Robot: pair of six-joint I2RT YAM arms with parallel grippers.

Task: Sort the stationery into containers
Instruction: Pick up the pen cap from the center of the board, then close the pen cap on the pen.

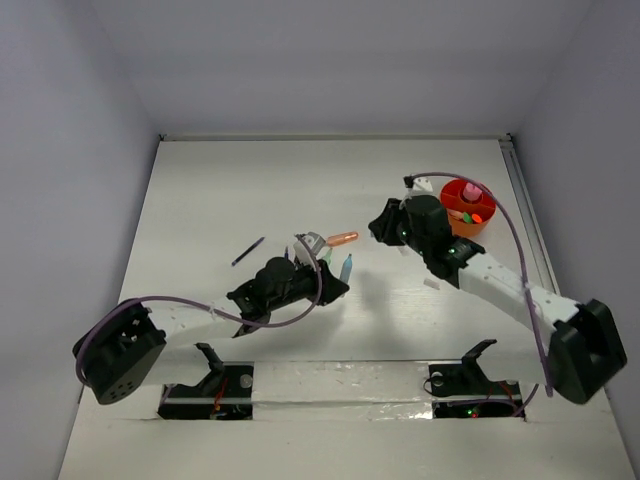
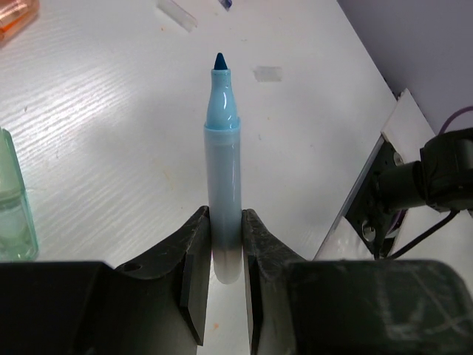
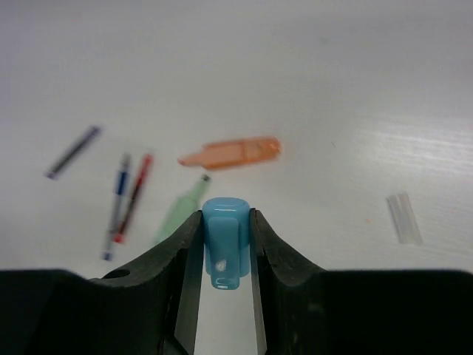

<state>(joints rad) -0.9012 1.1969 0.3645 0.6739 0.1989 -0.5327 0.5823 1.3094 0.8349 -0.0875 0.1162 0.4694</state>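
On the far left of the scattered stationery a thin dark pen (image 1: pixel 248 251) lies loose on the white table (image 1: pixel 200 200), well apart from any holder. Just right of it, the left gripper (image 2: pixel 225 218) is clenched on the barrel of a light-blue marker (image 2: pixel 223 163). The marker is uncapped and its tip points away from the wrist, above the tabletop.

Around that arm more pieces wait unsorted. A translucent green piece (image 3: pixel 181 211) and an orange highlighter (image 3: pixel 233 153) lie near each other mid-table. A thin red pen (image 3: pixel 135 194) and a thin blue pen (image 3: pixel 117 203) lie side by side to their left in the right wrist view. A dark refill (image 3: pixel 72 151) lies further out, and a small clear piece (image 3: pixel 404 217) sits alone on the other side.

Further right, the right gripper (image 3: pixel 225 218) has its jaws pressed against both sides of a light-blue cap (image 3: pixel 224 248) and holds it off the table.

At the far right the round orange container (image 1: pixel 482 225) already holds a pink piece (image 1: pixel 468 190) and some green bits (image 1: pixel 463 215).

My judgement is that sorting is at an early stage. A few small items are stowed, while every pen and marker in view remains outside the container. The step in hand looks like bringing cap and marker together before the marker goes to the holder. After that, the pens and pieces on the table remain to be carried right.
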